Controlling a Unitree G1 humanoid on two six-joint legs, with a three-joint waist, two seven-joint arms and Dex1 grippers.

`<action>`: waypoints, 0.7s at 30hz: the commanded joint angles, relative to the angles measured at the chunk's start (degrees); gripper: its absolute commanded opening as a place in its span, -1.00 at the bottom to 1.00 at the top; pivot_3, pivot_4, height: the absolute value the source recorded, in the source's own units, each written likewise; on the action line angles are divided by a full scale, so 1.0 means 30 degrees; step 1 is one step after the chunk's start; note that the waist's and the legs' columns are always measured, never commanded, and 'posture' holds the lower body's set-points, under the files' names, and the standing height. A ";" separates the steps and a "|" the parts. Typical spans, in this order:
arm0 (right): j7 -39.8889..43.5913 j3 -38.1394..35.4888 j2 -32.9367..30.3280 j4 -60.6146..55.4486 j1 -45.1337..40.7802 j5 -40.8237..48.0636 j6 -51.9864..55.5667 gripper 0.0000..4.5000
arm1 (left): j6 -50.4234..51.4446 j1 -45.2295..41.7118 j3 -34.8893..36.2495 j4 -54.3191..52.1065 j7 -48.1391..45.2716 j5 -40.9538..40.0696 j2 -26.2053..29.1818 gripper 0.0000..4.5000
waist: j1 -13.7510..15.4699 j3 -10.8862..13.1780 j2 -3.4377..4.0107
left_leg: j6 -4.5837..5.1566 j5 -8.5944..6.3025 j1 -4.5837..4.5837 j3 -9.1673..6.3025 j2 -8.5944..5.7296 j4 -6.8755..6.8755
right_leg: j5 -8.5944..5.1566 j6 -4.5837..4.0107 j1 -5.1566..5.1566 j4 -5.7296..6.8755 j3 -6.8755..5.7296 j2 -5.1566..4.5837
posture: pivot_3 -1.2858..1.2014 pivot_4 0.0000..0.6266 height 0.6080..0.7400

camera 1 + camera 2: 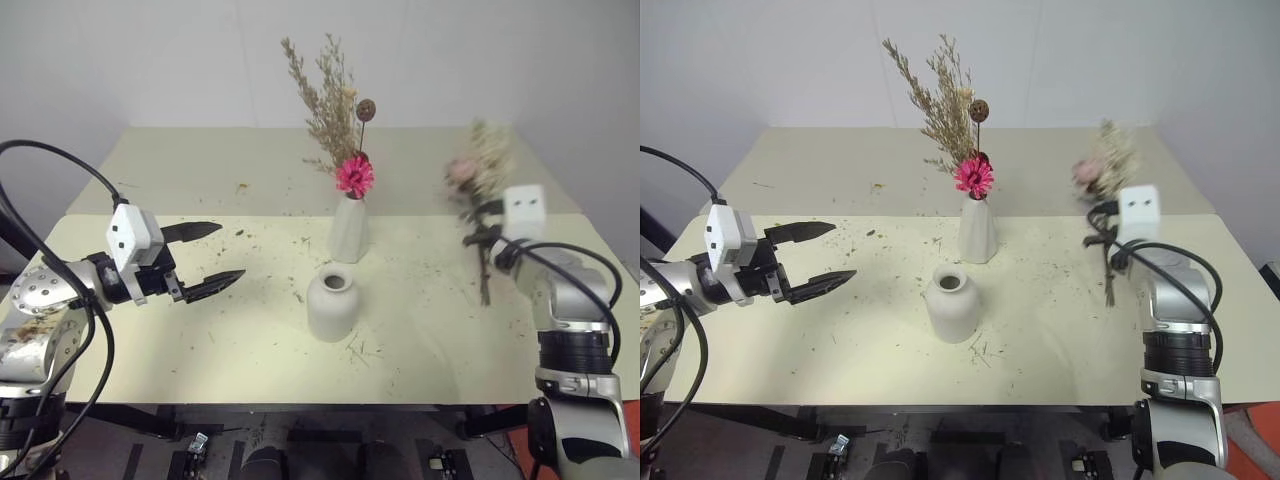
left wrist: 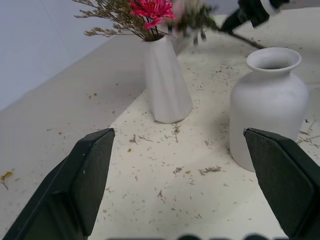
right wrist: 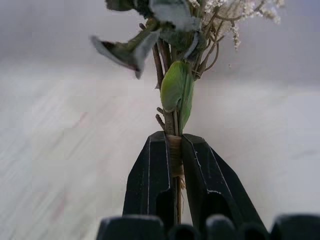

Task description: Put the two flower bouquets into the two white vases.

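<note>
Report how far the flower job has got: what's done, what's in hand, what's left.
Done: the wispy beige grass bouquet with the magenta daisy stands in the tall slim white cone vase.

In hand: the right gripper is shut on the stems of the pale pink rose bouquet with green leaves, held above the table.

Left: the shorter round-shouldered white vase is empty. The left gripper is open, holding nothing.

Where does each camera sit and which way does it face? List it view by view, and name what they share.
Left and right eye views: on the head, looking forward and down at the table; both arms show.
Left wrist view: behind the open left claw, facing the tall vase and round vase.
Right wrist view: behind the right claw, shut on the rose bunch.
Shared: head and left wrist views all show both vases.
</note>
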 commanded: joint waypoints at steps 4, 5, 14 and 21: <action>0.0206 -0.3975 0.2936 -0.3250 -0.0840 0.4233 -0.8252 -0.92 | -0.0827 -0.1037 -0.0296 0.0579 -0.0493 0.0110 -0.0086 1.00 | -0.0274 -0.0001 0.0002 | 0.0000 0.0000 0.0007 -0.0001 0.0007 -0.0013 | 0.0000 0.0001 0.0000 0.0011 0.0004 0.0006 | 0.03 -0.52 1.00; 0.0948 -0.4831 0.3592 -0.4335 -0.0890 0.6812 -0.7944 -0.92 | -0.0854 -0.1111 -0.0325 0.0644 -0.0520 0.0129 -0.0081 1.00 | -0.0288 -0.0001 0.0002 | 0.0001 0.0000 0.0007 -0.0001 0.0008 -0.0013 | 0.0001 0.0001 0.0001 0.0025 0.0005 0.0004 | 0.03 -0.52 1.00; 0.4519 -0.2794 0.5549 -0.9805 0.1722 1.4054 -0.7095 -0.92 | -0.0168 -0.0853 0.0404 0.0374 -0.0912 -0.1184 -0.0094 1.00 | -0.0362 -0.0003 0.0006 | 0.0003 -0.0002 0.0037 -0.0009 0.0017 -0.0008 | 0.0003 0.0000 0.0035 0.0043 -0.0003 0.0000 | 0.03 -0.52 1.00; 0.7390 0.0768 0.6770 -1.1116 0.2581 1.5229 -0.7712 -0.92 | 0.0570 0.0149 0.0766 -0.0476 -0.2351 -0.2353 0.0770 1.00 | -0.0529 -0.0004 0.0011 | 0.0004 0.0000 0.0047 -0.0026 0.0027 -0.0016 | 0.0001 -0.0004 0.0021 0.0083 0.0002 0.0024 | 0.03 -0.52 1.00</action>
